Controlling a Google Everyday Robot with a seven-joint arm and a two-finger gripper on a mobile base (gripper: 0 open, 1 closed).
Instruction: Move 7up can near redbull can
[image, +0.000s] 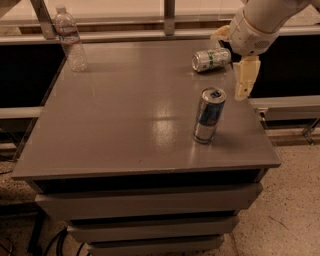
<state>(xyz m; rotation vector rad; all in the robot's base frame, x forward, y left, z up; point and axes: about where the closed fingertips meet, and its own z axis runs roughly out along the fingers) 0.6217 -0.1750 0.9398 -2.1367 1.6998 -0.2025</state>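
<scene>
Camera view, looking down at a grey table (125, 115) that stands on stacked drawer-like tiers. The 7up can (211, 59), short and silver with a green and white label, lies on its side near the table's far right corner, one end facing left. The redbull can (209, 115), tall, slim and blue and silver, stands upright nearer the front right, well apart from the 7up can. A clear plastic water bottle (70, 40) stands at the far left corner. The robot's white arm enters from the top right. Its cream gripper (245, 75) hangs just right of the 7up can, over the table's right edge, without touching either can. It is fully open, and nothing is seen in its hold. The 7up can is probably light, with thin metal walls that would dent under a hard squeeze, and whether it is full cannot be told. Its smooth, round side is likely slippery, and lying down it will probably roll if nudged. The best hold looks to be from above, across the middle of its body, with moderate pressure.
</scene>
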